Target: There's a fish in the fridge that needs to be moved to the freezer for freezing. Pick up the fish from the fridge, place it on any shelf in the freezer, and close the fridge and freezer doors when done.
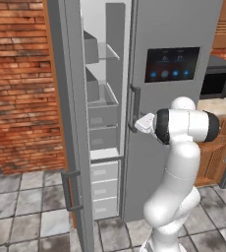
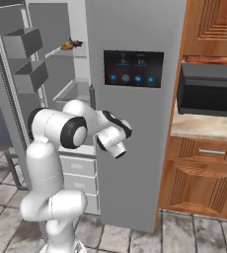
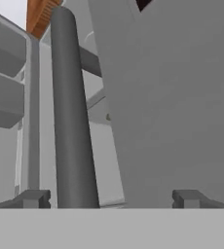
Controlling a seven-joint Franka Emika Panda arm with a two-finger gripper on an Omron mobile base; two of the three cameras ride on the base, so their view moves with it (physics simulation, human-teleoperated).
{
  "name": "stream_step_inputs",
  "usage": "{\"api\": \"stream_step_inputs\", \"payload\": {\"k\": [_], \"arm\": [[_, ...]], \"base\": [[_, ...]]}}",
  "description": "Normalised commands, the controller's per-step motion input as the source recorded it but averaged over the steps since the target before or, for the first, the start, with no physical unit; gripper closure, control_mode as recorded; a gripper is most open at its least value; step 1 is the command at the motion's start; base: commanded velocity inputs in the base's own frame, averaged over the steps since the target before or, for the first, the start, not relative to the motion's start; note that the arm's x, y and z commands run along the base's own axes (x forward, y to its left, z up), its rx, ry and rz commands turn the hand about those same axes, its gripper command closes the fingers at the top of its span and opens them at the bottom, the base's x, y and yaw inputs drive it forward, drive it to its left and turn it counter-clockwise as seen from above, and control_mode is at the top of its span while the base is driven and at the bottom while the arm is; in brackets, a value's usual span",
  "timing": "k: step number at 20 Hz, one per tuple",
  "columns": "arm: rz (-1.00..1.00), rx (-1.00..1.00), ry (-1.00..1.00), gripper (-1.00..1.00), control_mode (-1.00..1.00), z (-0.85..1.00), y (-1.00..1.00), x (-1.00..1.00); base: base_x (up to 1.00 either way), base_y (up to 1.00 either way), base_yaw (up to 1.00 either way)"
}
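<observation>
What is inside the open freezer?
Inside the freezer, a small orange and dark item, likely the fish, lies on an upper shelf. White drawers sit at the bottom, grey bins on its door. The arm covers part of the middle in the right base view.

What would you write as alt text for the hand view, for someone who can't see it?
Close-up of a dark vertical door handle standing between the open pincer's two fingertips, nearer the left one. To its right is a flat grey door panel; to its left, grey bins inside the open freezer.
</observation>
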Motion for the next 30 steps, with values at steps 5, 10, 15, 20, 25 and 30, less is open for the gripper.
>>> {"api": "stream_step_inputs", "payload": {"k": [5, 10, 15, 20, 25, 30], "arm": [[0.00, 0.00, 0.00, -1.00, -1.00, 0.00, 0.00, 0.61], [0.00, 0.01, 0.00, -1.00, -1.00, 0.18, -0.02, 0.04], [0.00, 0.00, -0.05, -1.00, -1.00, 0.30, 0.00, -0.32], [0.00, 0.00, -0.12, -1.00, -1.00, 0.23, 0.17, -0.30], [0.00, 0.00, -0.14, -1.00, -1.00, 0.21, 0.16, -0.36], [-0.03, 0.01, -0.18, -1.00, -1.00, 0.29, -0.02, -0.58]], "base": [[0.00, 0.00, 0.00], [0.00, 0.00, 0.00], [0.00, 0.00, 0.00], [0.00, 0.00, 0.00], [0.00, 0.00, 0.00], [0.00, 0.00, 0.00]]}}
